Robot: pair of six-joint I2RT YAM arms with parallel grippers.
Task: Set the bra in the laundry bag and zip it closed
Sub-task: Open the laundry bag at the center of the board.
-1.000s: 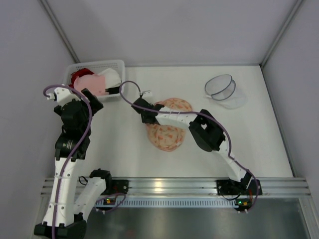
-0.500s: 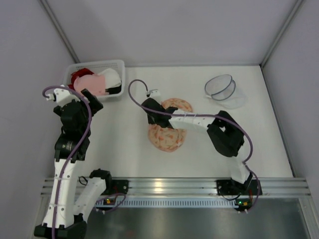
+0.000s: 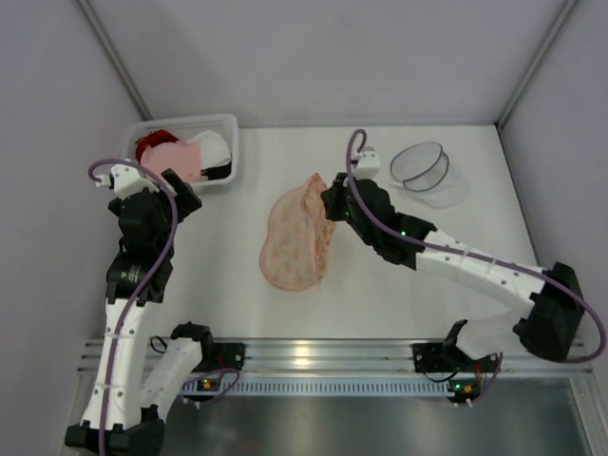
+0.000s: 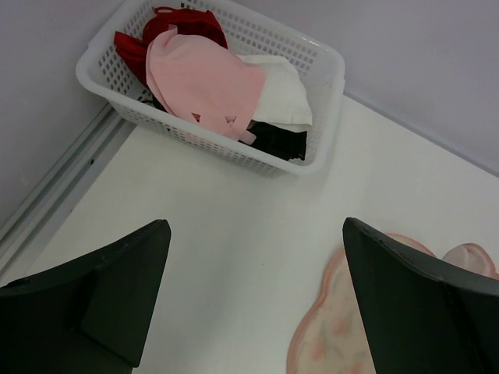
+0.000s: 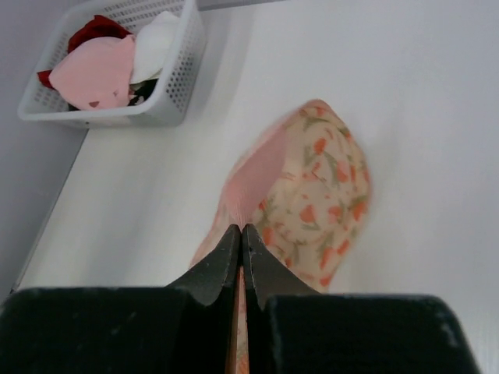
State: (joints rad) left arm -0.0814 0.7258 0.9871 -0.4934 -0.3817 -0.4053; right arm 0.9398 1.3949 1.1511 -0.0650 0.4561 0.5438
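Presently the right gripper [image 5: 242, 231] is pinched fully closed on the rim of the laundry bag [image 5: 320, 187]. That edge is raised while the rest lies on the table [image 3: 218, 247] near its middle. The left gripper [image 4: 253, 230] hangs spread wide with nothing between its fingers, near the white basket [image 4: 331, 74] — the bra [image 4: 199, 82] lies inside, atop red, black and white garments.

A robotics lab cell: plain grey walls [image 3: 332, 57] box in a white surface [image 3: 228, 294], robot arms [image 3: 133, 275] bolted to an aluminium rail [image 3: 323, 356] at its near edge.
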